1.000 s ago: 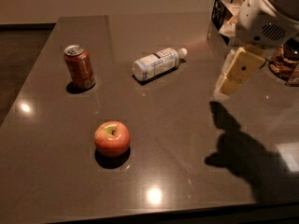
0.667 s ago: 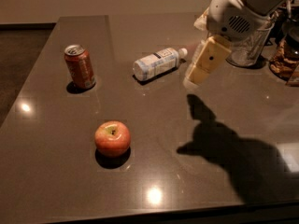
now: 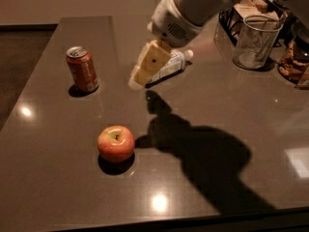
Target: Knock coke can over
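Coke can: the coke can (image 3: 82, 69) stood upright on the far-left part of the table (image 3: 53, 178), silver top up.
Gripper: the gripper (image 3: 136, 82) hung over the middle of the table, angled down and to the left from the white arm (image 3: 186, 11).
Gripper state: it was wide open.
Key relation: the can lay to the left of the gripper, at about the same depth in the scene. They were apart, with only bare table between them.
Can axis: vertical, so a sideways push from the right, high on its side, would probably have tipped it to the left.
Height: the gripper's shadow fell apart from its tip, so it seemed to be raised off the surface. Its level against the can's top could not be judged.
Bottle: the plastic bottle (image 3: 175, 62) lay on its side just behind the gripper, partly hidden by it.
Apple: the apple (image 3: 116, 144) sat nearer, below the line from gripper to can.
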You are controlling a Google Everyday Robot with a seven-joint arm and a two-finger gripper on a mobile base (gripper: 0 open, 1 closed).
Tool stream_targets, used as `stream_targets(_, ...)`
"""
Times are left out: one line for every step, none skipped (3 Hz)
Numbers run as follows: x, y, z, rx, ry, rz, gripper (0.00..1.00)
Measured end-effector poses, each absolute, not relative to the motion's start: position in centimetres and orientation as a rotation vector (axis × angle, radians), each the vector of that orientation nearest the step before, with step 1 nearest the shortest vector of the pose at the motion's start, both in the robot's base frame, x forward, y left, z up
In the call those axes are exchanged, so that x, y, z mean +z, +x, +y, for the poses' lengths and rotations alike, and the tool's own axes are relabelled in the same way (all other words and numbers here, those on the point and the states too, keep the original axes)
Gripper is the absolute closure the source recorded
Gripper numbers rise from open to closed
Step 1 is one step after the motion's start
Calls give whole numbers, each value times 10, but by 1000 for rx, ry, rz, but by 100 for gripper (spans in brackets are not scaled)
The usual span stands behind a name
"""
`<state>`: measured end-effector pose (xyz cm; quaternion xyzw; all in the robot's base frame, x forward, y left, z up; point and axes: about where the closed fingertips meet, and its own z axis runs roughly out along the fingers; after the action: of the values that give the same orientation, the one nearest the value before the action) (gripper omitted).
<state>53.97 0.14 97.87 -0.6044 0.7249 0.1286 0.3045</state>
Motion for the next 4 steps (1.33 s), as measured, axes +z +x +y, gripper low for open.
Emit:
stream_targets(968,547,51,373,-1577,1892,0)
stream_targets(955,557,92,407,-1561,1905,0)
stream_targets(946,572,126,411,-1526,1921,0)
stream_targets(937,594,148,385,-1475,1947,0)
